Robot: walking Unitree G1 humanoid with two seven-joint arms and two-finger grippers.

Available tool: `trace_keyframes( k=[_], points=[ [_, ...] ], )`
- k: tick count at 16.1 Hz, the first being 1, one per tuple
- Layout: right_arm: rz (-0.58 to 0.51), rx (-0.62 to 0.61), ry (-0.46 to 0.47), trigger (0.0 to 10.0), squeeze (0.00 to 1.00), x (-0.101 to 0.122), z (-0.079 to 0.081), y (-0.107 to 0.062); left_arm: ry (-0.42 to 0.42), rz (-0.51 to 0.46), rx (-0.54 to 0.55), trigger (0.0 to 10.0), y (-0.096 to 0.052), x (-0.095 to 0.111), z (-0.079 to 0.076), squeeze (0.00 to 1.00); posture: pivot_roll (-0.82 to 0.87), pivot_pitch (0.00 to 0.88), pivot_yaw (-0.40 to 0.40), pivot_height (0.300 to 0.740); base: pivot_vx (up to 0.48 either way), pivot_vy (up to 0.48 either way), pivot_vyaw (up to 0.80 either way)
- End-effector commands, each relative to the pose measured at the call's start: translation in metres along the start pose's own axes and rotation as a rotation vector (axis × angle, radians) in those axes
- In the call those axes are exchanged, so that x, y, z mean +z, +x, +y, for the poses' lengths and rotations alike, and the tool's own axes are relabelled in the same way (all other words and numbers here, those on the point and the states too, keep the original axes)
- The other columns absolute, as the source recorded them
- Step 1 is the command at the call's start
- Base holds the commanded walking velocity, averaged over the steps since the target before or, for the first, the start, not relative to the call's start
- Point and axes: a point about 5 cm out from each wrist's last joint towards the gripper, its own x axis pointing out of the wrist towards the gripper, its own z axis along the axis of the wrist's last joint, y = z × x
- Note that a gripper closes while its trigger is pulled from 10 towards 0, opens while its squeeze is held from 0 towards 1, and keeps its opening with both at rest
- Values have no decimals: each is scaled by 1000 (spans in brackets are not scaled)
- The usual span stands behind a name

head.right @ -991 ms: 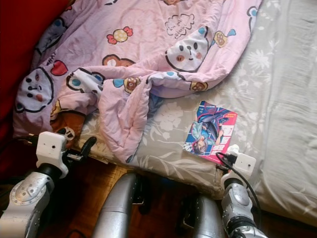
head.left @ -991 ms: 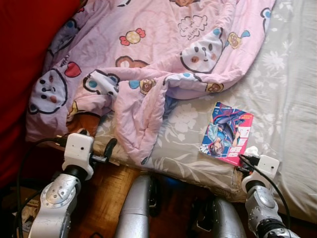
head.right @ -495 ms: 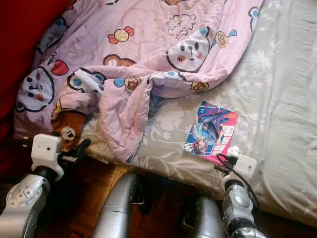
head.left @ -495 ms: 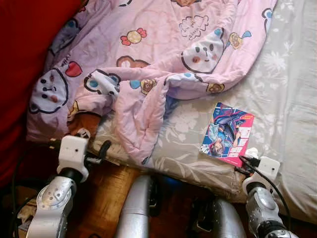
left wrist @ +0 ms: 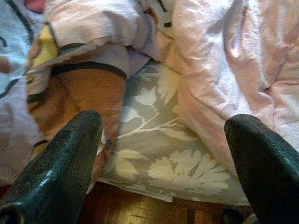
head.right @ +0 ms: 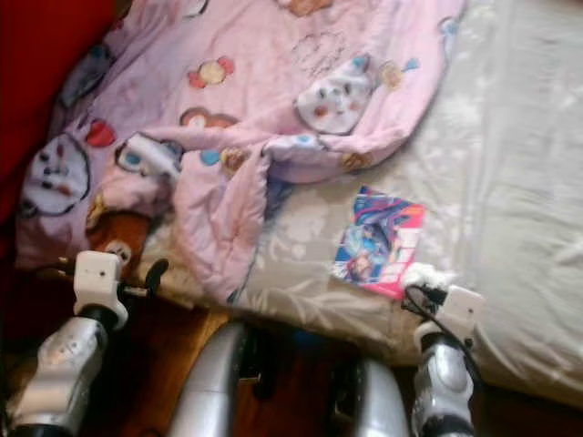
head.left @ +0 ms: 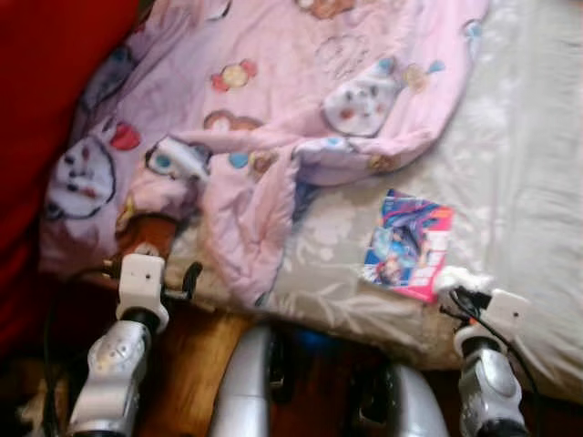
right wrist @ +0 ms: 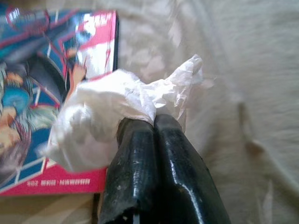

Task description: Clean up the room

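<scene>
Right gripper (right wrist: 154,123): fingers pressed together, clamped on white crumpled tissue (right wrist: 107,109), at the 4 o'clock corner of comic book (head.left: 407,244).
Left gripper (left wrist: 163,140): fingers spread apart, at bed (head.left: 528,164) edge, blanket (head.left: 273,109) at 12 o'clock.

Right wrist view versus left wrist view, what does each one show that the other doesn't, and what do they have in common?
The right wrist view shows the right gripper shut on a crumpled white tissue, held just over the edge of a colourful comic book. The left wrist view shows the left gripper open, facing the pink cartoon quilt and the dark wood floor below the bed edge. Both show the grey floral bedsheet as background.
</scene>
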Motion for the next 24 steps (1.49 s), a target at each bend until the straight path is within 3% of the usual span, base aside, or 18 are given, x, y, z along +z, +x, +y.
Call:
trace_keyframes(
  k=[1, 3, 4, 5, 9, 13, 22, 24],
  points=[
    [37, -33, 18, 0, 0, -14, -9, -11, 12, 65, 20, 10000, -8, -18, 4, 0, 165, 272, 50, 650, 0, 0, 0],
    [21, -26, 24, 0, 0, -13, -10, -13, -2, 96, 36, 10000, -1, -32, 3, 0, 144, 204, 38, 650, 0, 0, 0],
    [41, -33, 22, 6471, 0, -17, -11, -15, -7, 123, 53, 10000, 0, -41, 5, 0, 133, 174, 27, 650, 0, 0, 0],
    [68, -54, 13, 10000, 0, -23, -15, -19, -10, 164, 77, 10000, -2, -53, 8, 0, 131, 159, 23, 650, 0, 0, 0],
    [74, -92, 26, 10000, 0, -23, -23, -20, -42, 276, 128, 10000, -13, -81, 11, 0, 117, 89, 7, 650, 0, 0, 0],
    [75, -88, 15, 10000, 0, -21, -23, -18, -76, 330, 151, 10000, -17, -93, 6, 0, 109, 59, -5, 650, 0, 0, 0],
    [326, -121, -53, 10000, 0, -63, -26, -42, -113, 445, 120, 10000, -20, -111, -9, 0, 104, 19, 7, 734, 0, 0, 0],
    [399, -132, -72, 10000, 0, -73, -27, -49, -102, 497, 116, 10000, -27, -119, -9, 0, 89, 8, 20, 740, 0, 0, 0]
  ],
)
